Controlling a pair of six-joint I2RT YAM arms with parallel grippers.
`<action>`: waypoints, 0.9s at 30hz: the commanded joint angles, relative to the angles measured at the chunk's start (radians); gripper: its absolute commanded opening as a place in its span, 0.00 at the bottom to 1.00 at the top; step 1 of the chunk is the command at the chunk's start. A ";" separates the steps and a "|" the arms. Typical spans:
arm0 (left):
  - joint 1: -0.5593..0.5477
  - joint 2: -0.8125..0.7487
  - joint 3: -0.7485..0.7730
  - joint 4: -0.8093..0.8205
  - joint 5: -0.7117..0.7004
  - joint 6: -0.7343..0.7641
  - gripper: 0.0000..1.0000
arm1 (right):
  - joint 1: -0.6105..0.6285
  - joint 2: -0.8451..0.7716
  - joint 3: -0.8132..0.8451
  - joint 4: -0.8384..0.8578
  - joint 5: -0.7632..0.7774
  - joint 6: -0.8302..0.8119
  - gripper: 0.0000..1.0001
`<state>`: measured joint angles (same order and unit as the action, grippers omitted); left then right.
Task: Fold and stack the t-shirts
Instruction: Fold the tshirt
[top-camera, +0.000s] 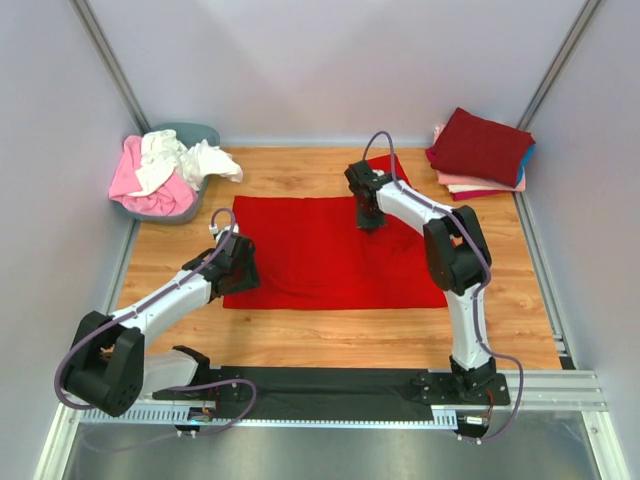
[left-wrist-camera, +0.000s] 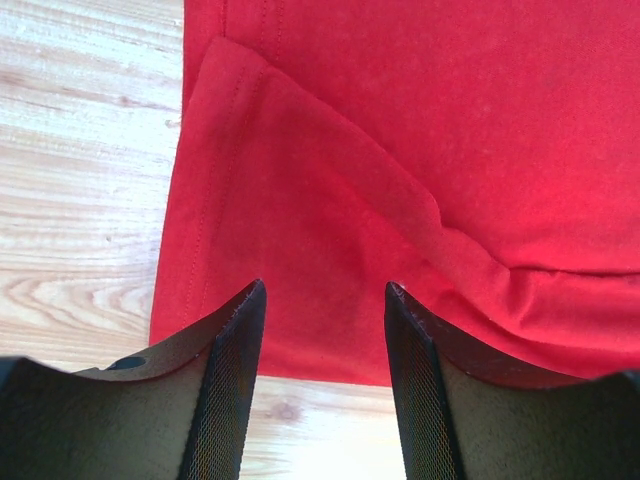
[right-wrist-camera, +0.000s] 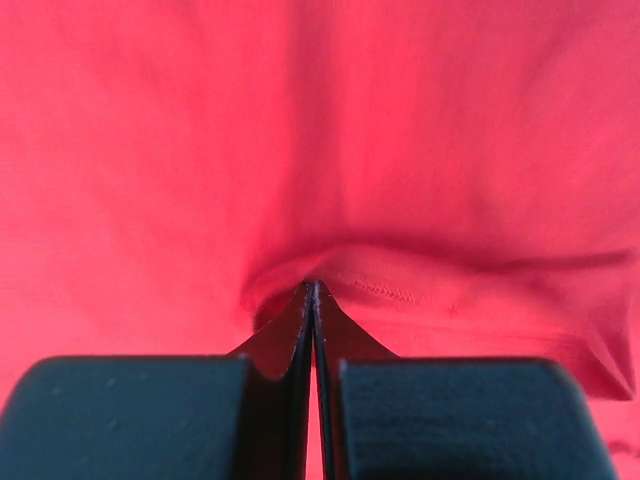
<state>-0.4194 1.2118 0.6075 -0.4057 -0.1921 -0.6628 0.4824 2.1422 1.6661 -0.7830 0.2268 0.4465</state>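
Observation:
A bright red t-shirt (top-camera: 320, 255) lies spread flat on the wooden table (top-camera: 300, 335). My left gripper (top-camera: 240, 268) is open and empty over the shirt's left edge. In the left wrist view (left-wrist-camera: 322, 300) its jaws straddle the shirt's near left corner (left-wrist-camera: 300, 220), where the hem is creased. My right gripper (top-camera: 368, 220) is in from the shirt's far edge. In the right wrist view (right-wrist-camera: 314, 285) it is shut, with the red cloth (right-wrist-camera: 400, 290) puckered at its tips. A stack of folded shirts (top-camera: 480, 150), dark red on top, sits at the back right.
A grey tub (top-camera: 200, 132) at the back left holds crumpled pink (top-camera: 135, 180) and white (top-camera: 190, 158) shirts. Grey walls close in the table on three sides. A black rail (top-camera: 330, 385) with the arm bases runs along the near edge.

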 joint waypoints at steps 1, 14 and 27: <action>-0.004 -0.020 -0.006 0.034 0.002 0.023 0.58 | -0.019 0.095 0.209 -0.065 0.144 -0.078 0.00; -0.004 0.011 0.001 0.038 0.003 0.025 0.57 | -0.048 -0.080 0.240 -0.050 0.177 -0.190 0.29; -0.004 0.009 -0.005 0.047 0.006 0.028 0.56 | -0.047 -0.389 -0.371 0.093 -0.089 -0.045 0.24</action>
<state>-0.4194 1.2270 0.6067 -0.3969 -0.1883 -0.6479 0.4305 1.7515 1.3380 -0.7532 0.2226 0.3706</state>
